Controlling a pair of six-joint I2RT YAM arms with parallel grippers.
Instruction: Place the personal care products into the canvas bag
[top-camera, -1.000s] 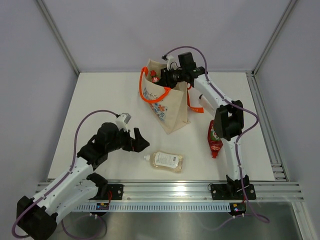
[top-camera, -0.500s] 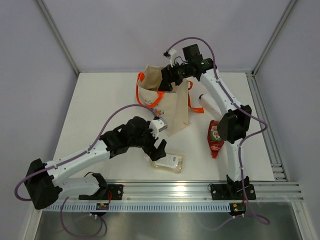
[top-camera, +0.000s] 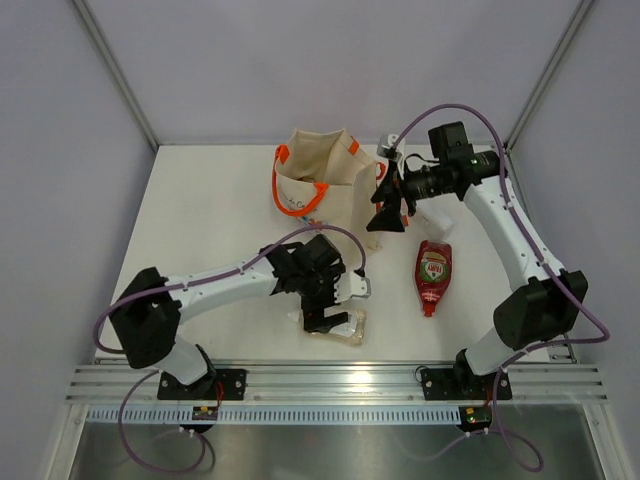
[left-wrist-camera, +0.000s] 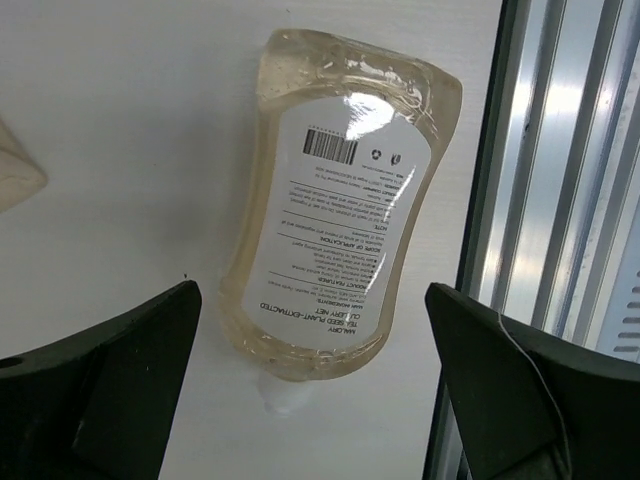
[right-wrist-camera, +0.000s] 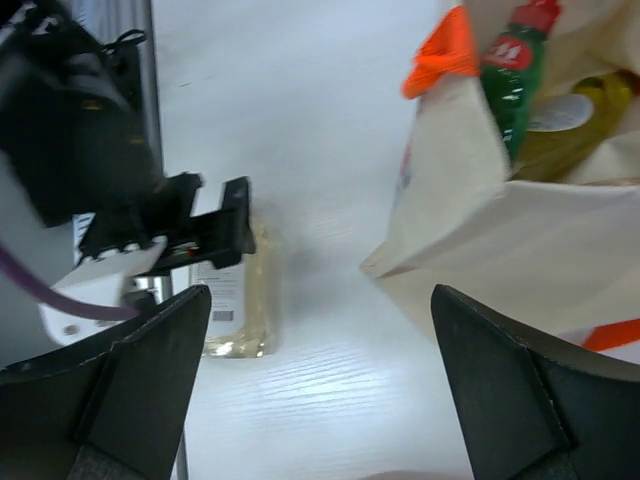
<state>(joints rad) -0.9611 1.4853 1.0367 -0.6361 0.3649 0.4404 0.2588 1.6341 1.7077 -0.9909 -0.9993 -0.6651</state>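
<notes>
At the front middle of the white table (top-camera: 200, 210), we see the left gripper (top-camera: 335, 305) reaching down over the see-through beige squeeze bottle with a white label (top-camera: 352, 326). Our left wrist camera shows the left gripper (left-wrist-camera: 312, 385) with its two black fingers (left-wrist-camera: 100, 390) spread far apart. The beige bottle (left-wrist-camera: 340, 210) lies flat on the table in the gap between them, and neither finger touches it. Its cap end points toward the gripper, and its label with a bar code faces up. The bottle is close to the silver metal rail (left-wrist-camera: 560, 200) at the near edge of the table. A bit farther back, near the middle, stands the cream canvas bag with bright orange handles (top-camera: 330, 185), and its top is open. From the right wrist camera we can look into the bag (right-wrist-camera: 520, 240). A green bottle with a red cap (right-wrist-camera: 510, 80) and a yellow bottle (right-wrist-camera: 580, 120) are already inside it, side by side. The same view also shows the beige bottle (right-wrist-camera: 240, 300) out on the table, well apart from the bag. Just at the right edge of the bag hangs the right gripper (top-camera: 388, 210). Its fingers (right-wrist-camera: 130, 400) are spread wide and it holds nothing. Further right, the red squeeze bottle (top-camera: 432, 272) lies flat on the table, near the bag but outside it.
</notes>
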